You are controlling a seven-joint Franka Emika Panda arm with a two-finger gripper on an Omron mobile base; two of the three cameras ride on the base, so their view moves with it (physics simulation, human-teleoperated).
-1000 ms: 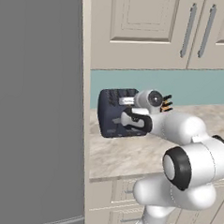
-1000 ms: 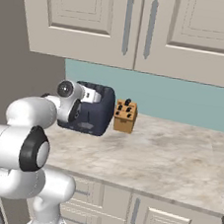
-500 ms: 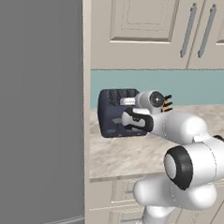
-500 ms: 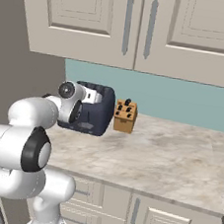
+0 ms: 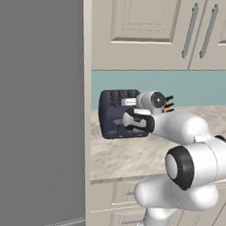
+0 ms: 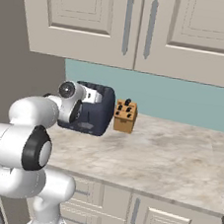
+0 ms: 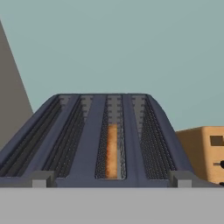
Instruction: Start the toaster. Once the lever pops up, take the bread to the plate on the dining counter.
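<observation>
Spread wide, my pincer [image 5: 133, 121] sits at the toaster [image 5: 116, 113] front, centre-left of the left base view. Bread [image 7: 112, 151] stands in a middle slot, beside the knife block [image 6: 125, 115].

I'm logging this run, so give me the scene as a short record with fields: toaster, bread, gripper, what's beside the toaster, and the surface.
toaster: dark navy four-slot toaster, standing at the left end of the counter against the teal backsplash
bread: golden-brown slice sitting down in the third slot from the left in the hand view
gripper: gripper open, at the toaster's front, holding nothing
beside toaster: brown knife block, apart from it
surface: marbled counter over cream cabinets
</observation>
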